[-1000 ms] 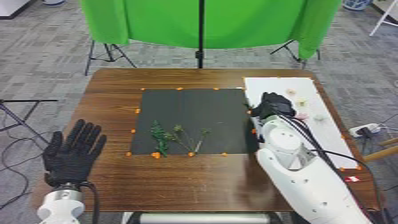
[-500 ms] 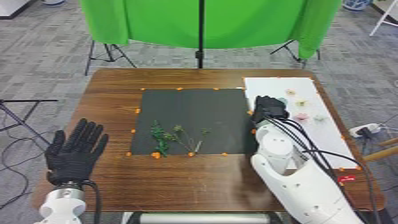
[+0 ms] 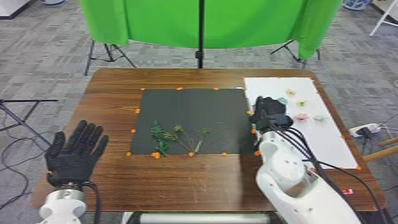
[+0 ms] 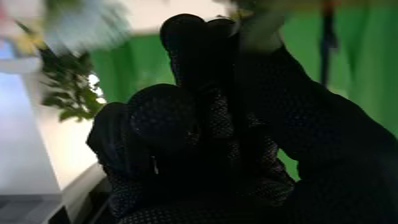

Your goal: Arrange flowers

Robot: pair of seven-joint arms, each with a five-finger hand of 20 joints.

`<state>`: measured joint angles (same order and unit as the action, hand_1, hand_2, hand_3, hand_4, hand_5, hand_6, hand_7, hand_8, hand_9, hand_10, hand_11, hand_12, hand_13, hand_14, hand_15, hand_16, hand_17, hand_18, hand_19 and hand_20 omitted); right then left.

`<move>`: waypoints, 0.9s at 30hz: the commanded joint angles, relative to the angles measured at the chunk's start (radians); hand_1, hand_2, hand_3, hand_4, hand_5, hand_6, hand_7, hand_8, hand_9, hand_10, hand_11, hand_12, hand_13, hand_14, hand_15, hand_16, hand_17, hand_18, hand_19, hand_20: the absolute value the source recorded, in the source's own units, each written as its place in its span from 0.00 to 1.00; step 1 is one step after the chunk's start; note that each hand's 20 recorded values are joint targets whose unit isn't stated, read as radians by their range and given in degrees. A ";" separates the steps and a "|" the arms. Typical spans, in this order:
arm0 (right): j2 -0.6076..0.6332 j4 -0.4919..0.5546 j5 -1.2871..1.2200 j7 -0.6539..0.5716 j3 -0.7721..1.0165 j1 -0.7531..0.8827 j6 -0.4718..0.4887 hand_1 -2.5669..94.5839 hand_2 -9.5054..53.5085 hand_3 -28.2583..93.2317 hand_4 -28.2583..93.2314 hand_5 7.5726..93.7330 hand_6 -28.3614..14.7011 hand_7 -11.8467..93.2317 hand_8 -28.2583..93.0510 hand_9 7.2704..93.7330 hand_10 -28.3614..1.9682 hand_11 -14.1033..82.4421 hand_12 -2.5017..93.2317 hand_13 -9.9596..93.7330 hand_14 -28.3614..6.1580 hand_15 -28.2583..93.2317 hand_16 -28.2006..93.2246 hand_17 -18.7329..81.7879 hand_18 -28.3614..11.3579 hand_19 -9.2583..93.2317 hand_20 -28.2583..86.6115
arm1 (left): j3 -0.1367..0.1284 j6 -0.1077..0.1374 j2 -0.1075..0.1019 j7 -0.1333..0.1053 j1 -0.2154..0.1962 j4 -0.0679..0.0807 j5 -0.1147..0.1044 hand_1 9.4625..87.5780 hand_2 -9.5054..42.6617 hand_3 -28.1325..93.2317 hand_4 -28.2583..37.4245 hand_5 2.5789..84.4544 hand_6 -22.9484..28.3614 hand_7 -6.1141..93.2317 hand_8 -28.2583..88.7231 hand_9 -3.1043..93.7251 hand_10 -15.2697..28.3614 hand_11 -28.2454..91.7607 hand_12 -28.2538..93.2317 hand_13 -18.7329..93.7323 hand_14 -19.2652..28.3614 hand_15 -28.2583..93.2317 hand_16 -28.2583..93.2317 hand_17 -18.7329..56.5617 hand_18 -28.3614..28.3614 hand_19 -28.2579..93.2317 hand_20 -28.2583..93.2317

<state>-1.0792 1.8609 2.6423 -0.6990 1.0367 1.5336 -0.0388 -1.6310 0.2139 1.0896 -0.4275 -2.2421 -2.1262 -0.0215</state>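
The right hand (image 3: pixel 272 114) is over the seam between the dark grey sheet (image 3: pixel 200 107) and the long white sheet (image 3: pixel 336 145); its fingers are bent in towards the thumb, seemingly pinching a small green sprig (image 4: pixel 71 92). The left hand (image 3: pixel 75 157) is held open with straight fingers at the left side of the brown wooden table (image 3: pixel 169 185). On the dark sheet, near its near edge, are a feathery green sprig (image 3: pixel 160 137) and some thin branching stems (image 3: pixel 187 142). A pink flower (image 3: pixel 302 117) and other little blooms are on the white sheet. Such a flower should be very light, its stem springy (petals crease easily), so pinch low on the stem, well clear of the bloom.
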 commanded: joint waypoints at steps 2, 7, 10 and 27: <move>-0.057 0.104 -0.021 0.042 -0.060 0.001 0.053 0.61 0.00 0.87 0.00 0.78 0.55 0.55 0.36 0.90 0.44 0.32 0.46 0.79 0.43 0.83 0.48 0.61 0.00 1.00 0.80 | 0.010 0.036 0.005 0.001 -0.011 -0.003 -0.020 0.22 0.46 0.87 0.00 0.57 0.66 0.23 0.16 0.47 0.73 0.44 0.33 0.44 0.75 0.54 0.17 0.14 0.75 0.52 0.34; -0.116 0.046 0.013 0.056 -0.103 -0.001 0.091 0.61 0.00 0.88 0.00 0.78 0.55 0.55 0.36 0.89 0.44 0.33 0.46 0.79 0.42 0.83 0.49 0.61 0.00 1.00 0.80 | 0.015 0.037 0.002 0.009 0.003 0.002 -0.019 0.21 0.46 0.87 0.00 0.57 0.66 0.23 0.16 0.47 0.72 0.44 0.33 0.44 0.75 0.55 0.17 0.14 0.75 0.53 0.34; -0.126 0.031 0.019 0.057 -0.120 0.012 0.119 0.61 0.00 0.87 0.00 0.78 0.55 0.55 0.36 0.89 0.44 0.33 0.46 0.78 0.42 0.83 0.49 0.61 0.00 1.00 0.80 | 0.015 0.043 0.002 0.013 0.007 0.004 -0.016 0.21 0.47 0.87 0.00 0.57 0.66 0.24 0.16 0.47 0.72 0.45 0.33 0.44 0.75 0.55 0.17 0.14 0.75 0.53 0.34; -0.157 0.023 -0.011 0.039 -0.122 0.043 0.138 0.43 0.00 0.85 0.04 0.69 0.51 0.59 0.34 0.75 0.26 0.59 0.30 0.74 0.34 0.86 0.47 0.59 0.00 1.00 0.82 | 0.013 0.042 -0.005 0.026 0.010 0.007 -0.018 0.21 0.47 0.87 0.00 0.58 0.66 0.24 0.16 0.47 0.72 0.45 0.33 0.44 0.75 0.56 0.17 0.14 0.75 0.53 0.34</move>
<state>-1.2213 1.8915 2.6349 -0.6386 0.9019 1.5665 0.1070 -1.6202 0.2463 1.0887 -0.4149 -2.2269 -2.1271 -0.0318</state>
